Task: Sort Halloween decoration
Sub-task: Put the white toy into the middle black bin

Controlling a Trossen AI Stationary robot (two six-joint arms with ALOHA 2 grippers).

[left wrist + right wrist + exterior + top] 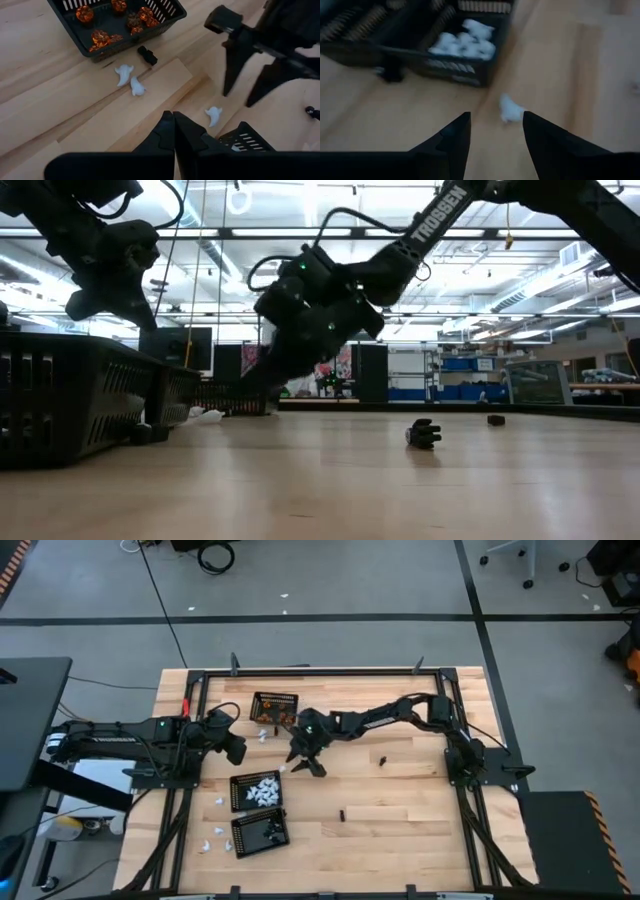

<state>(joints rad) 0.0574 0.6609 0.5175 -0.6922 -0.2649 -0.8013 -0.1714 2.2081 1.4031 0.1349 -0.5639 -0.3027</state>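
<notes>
My right gripper (495,116) stands open low over the table's middle (307,769). Just beyond its fingertips a white ghost piece (510,109) lies on the wood, untouched. Past that piece stands the basket of white pieces (465,42). My left gripper (173,116) hangs shut and empty at the table's left (240,750). The far basket (115,20) holds orange pieces. Beside it on the wood lie two white pieces (130,81) and a black piece (147,55). A third basket (260,833) at the near left holds black pieces.
Loose black pieces lie right of centre (381,759) and nearer the front (341,813). More white pieces (219,801) lie left of the near baskets. The table's right half is mostly bare wood. A black frame (320,671) rims the table.
</notes>
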